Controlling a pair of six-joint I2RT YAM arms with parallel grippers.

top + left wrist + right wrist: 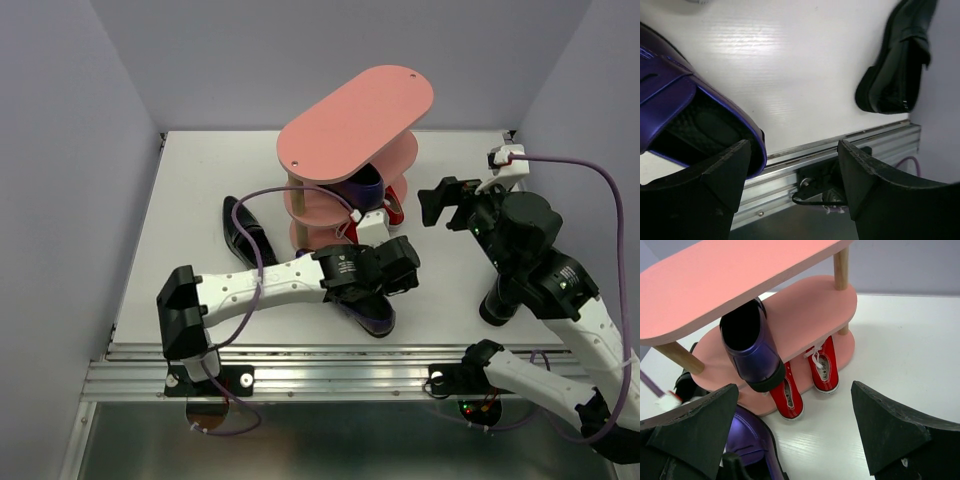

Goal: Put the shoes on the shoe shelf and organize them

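Observation:
The pink shoe shelf (355,115) stands at the table's middle back. One purple shoe (752,352) lies on its middle tier, heel hanging over the edge. Both red sneakers (822,367) sit on the bottom tier, heels out. The other purple shoe (372,312) lies on the table in front of the shelf. My left gripper (388,268) hangs over it, open, one finger (715,185) beside its heel (685,115) and nothing between the jaws. A black loafer (245,232) lies on the table left of the shelf. My right gripper (440,205) is open and empty, right of the shelf.
A metal rail (330,372) runs along the table's near edge, close in front of the purple shoe on the table. Lilac walls close in the left, back and right sides. A purple cable (250,215) loops over the left arm near the loafer.

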